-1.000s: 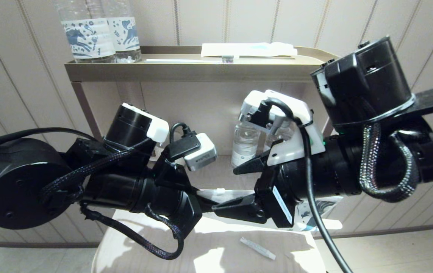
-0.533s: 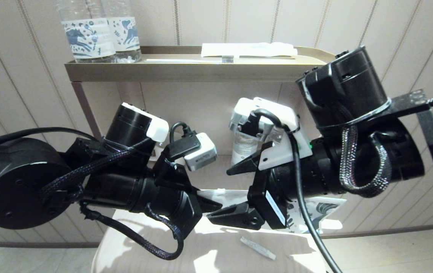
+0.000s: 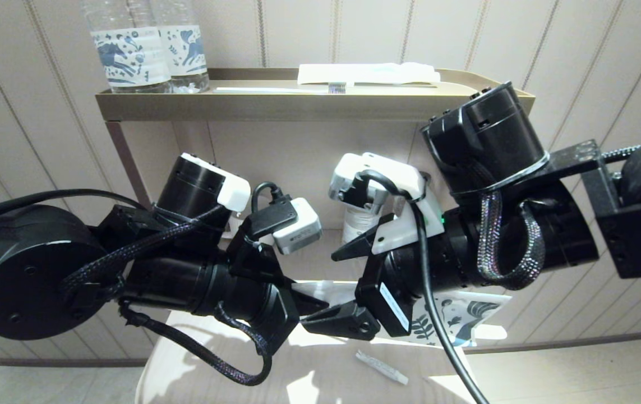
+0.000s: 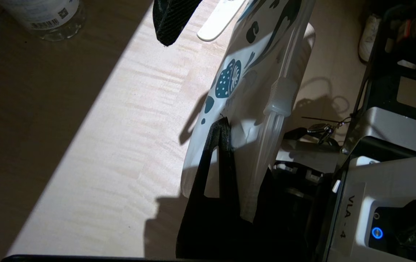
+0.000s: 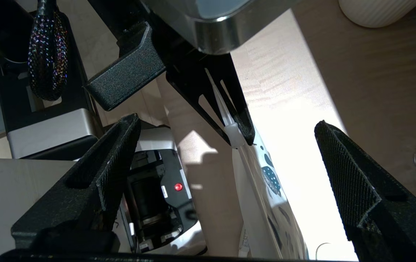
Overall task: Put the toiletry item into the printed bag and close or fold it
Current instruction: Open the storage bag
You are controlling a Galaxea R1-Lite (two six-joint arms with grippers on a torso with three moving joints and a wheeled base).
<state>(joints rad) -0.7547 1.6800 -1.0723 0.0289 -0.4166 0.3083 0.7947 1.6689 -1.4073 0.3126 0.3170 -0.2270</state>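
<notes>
My left gripper [image 3: 312, 303] is shut on one end of the printed bag [image 3: 466, 317], holding the white pouch with its blue leaf print up off the table, edge-on. The bag's clear zip slider [image 4: 282, 100] sits right beside the left fingertips [image 4: 222, 125]. My right gripper [image 3: 320, 290] is open, its two fingers straddling the held end of the bag [image 5: 266, 182] and the slider [image 5: 231, 134] without touching them. A small white toiletry packet [image 3: 382, 367] lies on the pale table [image 3: 320, 381] under the bag.
A brass shelf [image 3: 275, 104] behind holds two printed water bottles [image 3: 146, 50] and a flat white packet [image 3: 368, 73]. More bottles [image 3: 360, 224] stand on the lower level behind the grippers. A white ribbed cup [image 5: 375, 11] is behind the left gripper.
The right arm has moved left and slightly down, bringing its open fingers around the end of the bag that the left gripper holds. The left arm and the bag have stayed still.
</notes>
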